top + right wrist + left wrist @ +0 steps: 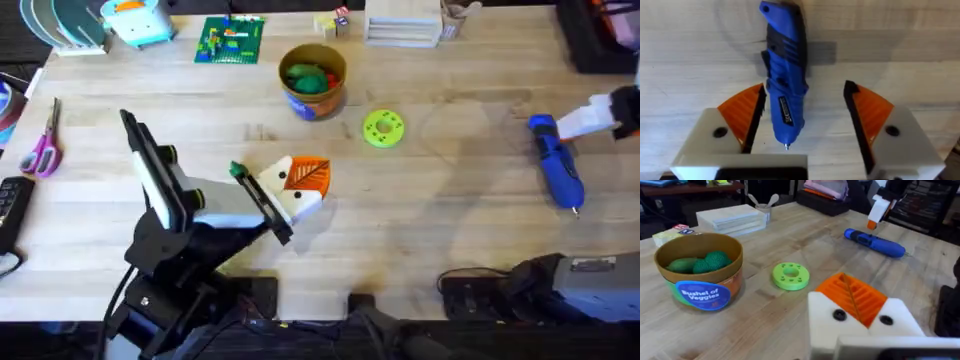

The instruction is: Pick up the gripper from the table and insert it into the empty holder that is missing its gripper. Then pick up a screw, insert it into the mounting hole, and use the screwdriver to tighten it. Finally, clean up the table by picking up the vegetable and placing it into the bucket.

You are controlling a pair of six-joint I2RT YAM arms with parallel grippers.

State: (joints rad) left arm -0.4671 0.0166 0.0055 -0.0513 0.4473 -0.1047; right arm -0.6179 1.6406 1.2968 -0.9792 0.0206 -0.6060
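Step in hand, as judged: taking up or setting down the screwdriver (556, 170); which of the two cannot be told. The screwdriver lies flat on the worktop (450, 230), well to the right of the bucket (314, 80), its pale tip pointing toward the arm bases.

Right hand (802, 120): fingers apart, hanging above the screwdriver with nothing gripped. In the right wrist view the blue body runs between the two orange pads (742, 112) but sits close against one of them, with a wide gap to the other. To do this well, centre the hand over the thick part of the body before closing, so both pads meet it together and it does not roll. Keep the pads square across the barrel, clear of the tip.

Right arm pose: reaches in from the right side of the worktop, wrist over the butt end of the screwdriver, fingers pointing down.

Left hand (290, 190): low over the worktop, below the bucket and left of the green disc (383, 128). Left wrist view shows two orange ribbed pads, each seated on its own white mount (860, 322), meeting at a seam; the fingers are together. Left arm folded, forearm angled toward the middle.

Bucket holds green vegetables (705, 262). No screw made out.
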